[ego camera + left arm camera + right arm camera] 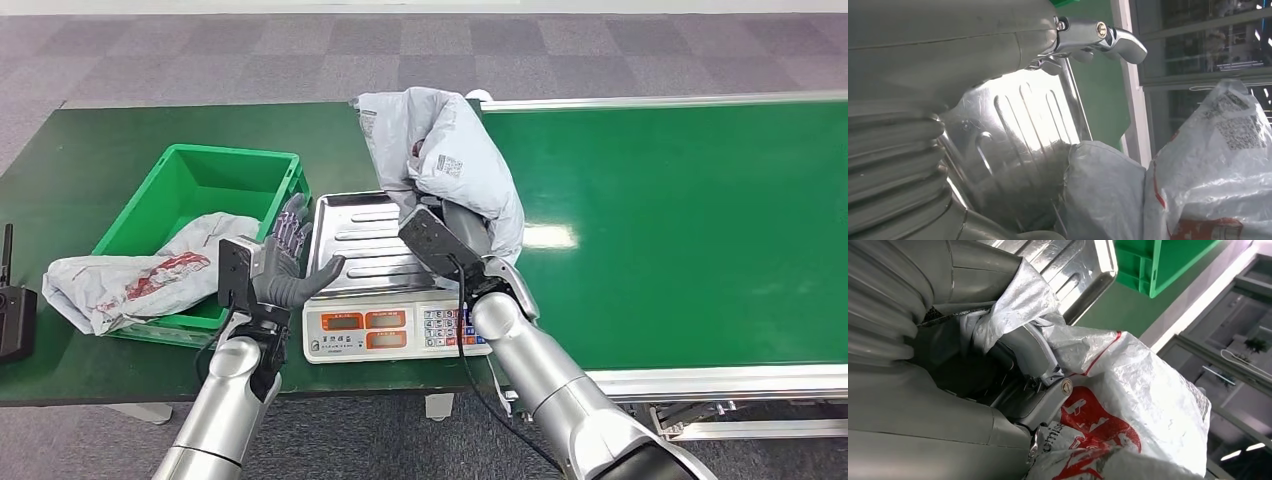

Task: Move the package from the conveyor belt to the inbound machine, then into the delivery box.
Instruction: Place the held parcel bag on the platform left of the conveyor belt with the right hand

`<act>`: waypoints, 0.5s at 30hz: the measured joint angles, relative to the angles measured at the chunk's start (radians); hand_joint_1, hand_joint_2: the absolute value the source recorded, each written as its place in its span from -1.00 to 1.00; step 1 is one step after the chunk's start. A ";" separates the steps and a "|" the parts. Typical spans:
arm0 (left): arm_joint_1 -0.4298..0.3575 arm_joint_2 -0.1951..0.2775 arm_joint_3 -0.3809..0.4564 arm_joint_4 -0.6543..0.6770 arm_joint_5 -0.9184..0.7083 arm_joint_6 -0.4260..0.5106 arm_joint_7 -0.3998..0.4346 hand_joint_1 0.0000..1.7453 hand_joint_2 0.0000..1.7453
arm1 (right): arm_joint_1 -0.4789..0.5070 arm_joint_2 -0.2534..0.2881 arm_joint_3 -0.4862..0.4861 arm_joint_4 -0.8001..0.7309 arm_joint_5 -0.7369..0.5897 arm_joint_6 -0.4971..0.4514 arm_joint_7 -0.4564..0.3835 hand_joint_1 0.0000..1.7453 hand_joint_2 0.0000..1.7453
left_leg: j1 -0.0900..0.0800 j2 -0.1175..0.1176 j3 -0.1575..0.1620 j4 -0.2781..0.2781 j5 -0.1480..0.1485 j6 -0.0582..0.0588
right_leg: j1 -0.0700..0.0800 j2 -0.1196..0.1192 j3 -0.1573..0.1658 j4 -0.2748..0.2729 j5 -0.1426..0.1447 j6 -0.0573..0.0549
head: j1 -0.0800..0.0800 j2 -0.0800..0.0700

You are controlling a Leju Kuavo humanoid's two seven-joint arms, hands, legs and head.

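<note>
A grey plastic package with a printed label hangs over the far right corner of the scale's steel tray, gripped by my right hand. In the right wrist view the package shows red print, and my right hand has its fingers dug into the folds. My left hand is open, fingers spread, held at the tray's left edge beside the green delivery box. The left wrist view shows my left hand over the tray, with the package beyond it.
A second grey and red package lies across the front rim of the green box. The scale's keypad and displays face me. The green conveyor belt runs to the right. A black device sits at the table's left edge.
</note>
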 joint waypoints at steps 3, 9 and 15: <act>0.002 0.000 0.003 -0.002 0.004 -0.003 0.002 -1.00 1.00 | 0.000 -0.006 0.008 -0.010 -0.004 -0.010 0.006 1.00 1.00 | 0.000 0.000 0.000 0.000 0.000 0.000 | 0.000 0.000 0.000 0.000 0.000 0.000 | 0.000 0.000; 0.013 0.001 0.008 -0.011 0.006 -0.008 0.002 -1.00 1.00 | -0.002 -0.025 0.012 -0.027 -0.007 -0.007 0.020 1.00 1.00 | 0.000 0.000 0.000 0.000 0.000 0.000 | 0.000 0.000 0.000 0.000 0.000 0.000 | 0.000 0.000; 0.022 0.002 0.023 -0.019 0.007 -0.012 0.002 -1.00 1.00 | -0.005 -0.051 0.011 -0.050 -0.014 -0.021 0.033 1.00 1.00 | 0.000 -0.001 0.000 0.000 0.000 0.000 | 0.000 -0.001 0.000 0.000 0.000 0.000 | 0.000 0.000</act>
